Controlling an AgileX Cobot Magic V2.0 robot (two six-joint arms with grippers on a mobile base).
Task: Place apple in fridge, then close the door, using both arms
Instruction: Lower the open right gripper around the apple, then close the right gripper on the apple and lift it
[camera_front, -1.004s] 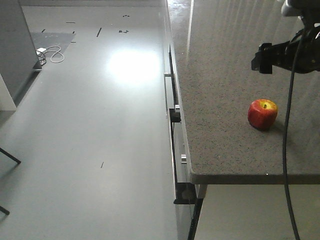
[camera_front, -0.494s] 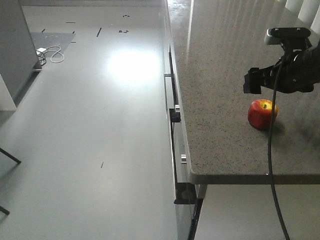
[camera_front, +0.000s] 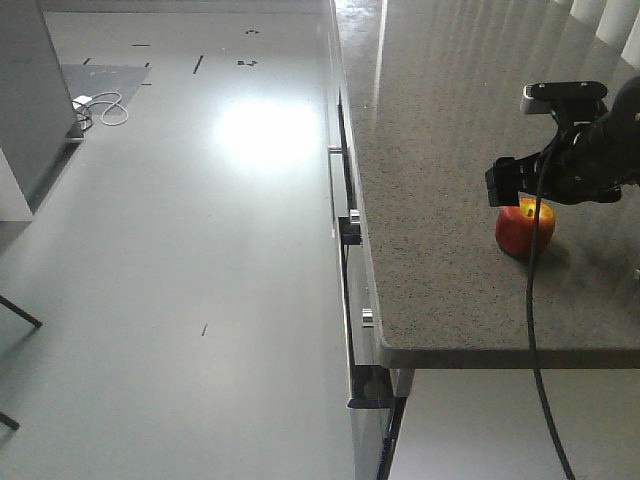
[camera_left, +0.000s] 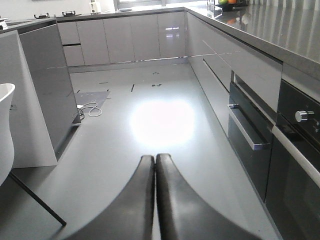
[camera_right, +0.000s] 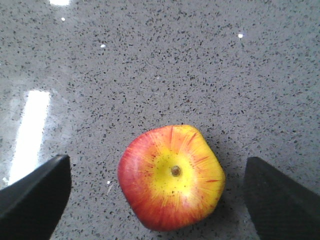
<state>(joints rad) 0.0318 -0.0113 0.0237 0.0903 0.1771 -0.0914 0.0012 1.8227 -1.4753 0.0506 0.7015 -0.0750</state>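
Note:
The red apple with a yellow top stands upright on the grey speckled counter, near its front right part. My right gripper hangs directly over it, open. In the right wrist view the apple lies between the two wide-apart black fingers, touching neither. My left gripper is shut on nothing and hovers over the floor, out of the front view. A counter-high grey cabinet stands at the far left. Its door cannot be told apart from here.
The counter's front edge is close below the apple. Under the counter run drawers and a dark oven front with handles sticking out. A white cable lies on the floor by the grey cabinet. A white chair with black legs stands at the left.
My right gripper has come down and forward from above the counter to just over the apple. The apple has not moved.

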